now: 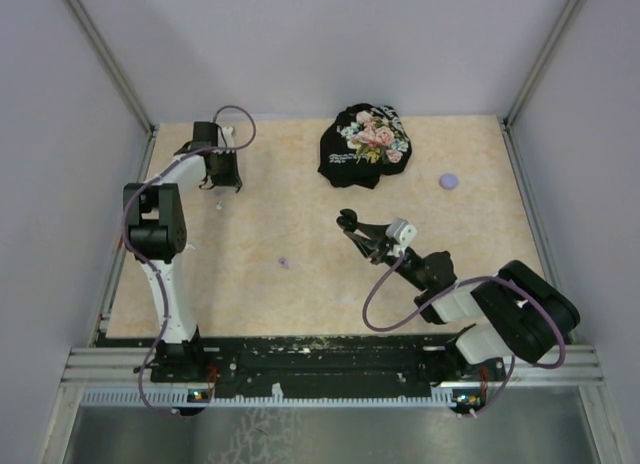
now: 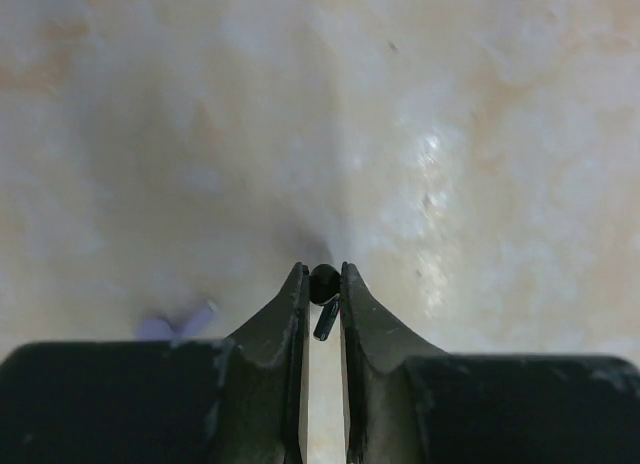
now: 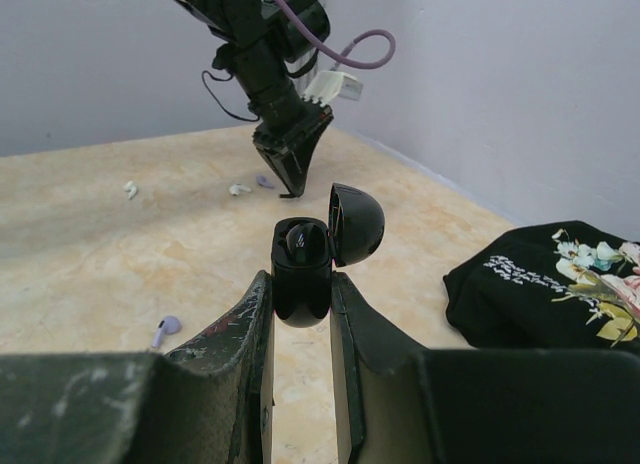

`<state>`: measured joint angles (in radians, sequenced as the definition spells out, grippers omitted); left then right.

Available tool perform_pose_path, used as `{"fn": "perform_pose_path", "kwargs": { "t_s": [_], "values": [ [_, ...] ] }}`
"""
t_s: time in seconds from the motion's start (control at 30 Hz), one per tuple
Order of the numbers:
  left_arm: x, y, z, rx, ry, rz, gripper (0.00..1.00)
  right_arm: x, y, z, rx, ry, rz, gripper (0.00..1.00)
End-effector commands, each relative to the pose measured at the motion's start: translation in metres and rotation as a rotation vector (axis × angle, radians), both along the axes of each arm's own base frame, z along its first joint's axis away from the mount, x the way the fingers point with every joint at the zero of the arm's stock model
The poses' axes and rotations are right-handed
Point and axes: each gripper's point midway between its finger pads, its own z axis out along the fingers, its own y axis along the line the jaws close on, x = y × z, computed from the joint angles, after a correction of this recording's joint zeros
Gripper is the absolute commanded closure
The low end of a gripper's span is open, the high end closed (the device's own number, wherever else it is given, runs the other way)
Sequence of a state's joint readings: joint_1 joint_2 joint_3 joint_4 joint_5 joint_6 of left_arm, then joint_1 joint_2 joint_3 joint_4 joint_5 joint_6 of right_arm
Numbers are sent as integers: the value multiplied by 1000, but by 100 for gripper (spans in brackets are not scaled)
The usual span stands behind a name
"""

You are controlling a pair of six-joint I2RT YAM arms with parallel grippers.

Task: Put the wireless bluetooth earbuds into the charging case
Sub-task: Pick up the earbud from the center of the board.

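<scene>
In the left wrist view my left gripper point(image 2: 322, 276) is shut on a small black earbud point(image 2: 324, 284), low over the table, its stem hanging down between the jaws. My right gripper point(image 3: 300, 284) is shut on the black charging case point(image 3: 300, 269), held upright above the table. The case's lid point(image 3: 357, 224) is swung open to the right. One black earbud point(image 3: 302, 242) sits in the case. From above, the left gripper point(image 1: 222, 182) is at the far left and the right gripper point(image 1: 347, 221) near the middle, well apart.
A black floral cloth point(image 1: 365, 144) lies at the back, a lavender puck point(image 1: 449, 181) to its right. A lavender earbud point(image 3: 165, 327) lies in mid-table. Pale earbuds point(image 3: 240, 190) lie near the left gripper. Walls enclose the table.
</scene>
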<state>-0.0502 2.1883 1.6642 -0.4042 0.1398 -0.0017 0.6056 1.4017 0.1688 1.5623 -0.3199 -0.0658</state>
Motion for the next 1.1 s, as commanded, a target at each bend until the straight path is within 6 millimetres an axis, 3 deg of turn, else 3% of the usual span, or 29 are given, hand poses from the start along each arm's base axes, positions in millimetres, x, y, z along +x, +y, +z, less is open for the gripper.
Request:
{"fn": "perform_pose_path", "kwargs": {
  "t_s": [0.0,0.33,0.7,1.07],
  "values": [
    [-10,-30,52,-153,-114,-56,90,-11,-5,50,115,-148,18,100],
    [-58,-79,121,-424,-291,-128,91,-10,-1,61,122,-149,39,100],
    [-129,-120,228,-610,-631,-258,91,-13,7,91,202,-179,83,100],
    [-196,-160,285,-740,-789,-405,91,-19,18,113,247,-214,108,100]
  ]
}}
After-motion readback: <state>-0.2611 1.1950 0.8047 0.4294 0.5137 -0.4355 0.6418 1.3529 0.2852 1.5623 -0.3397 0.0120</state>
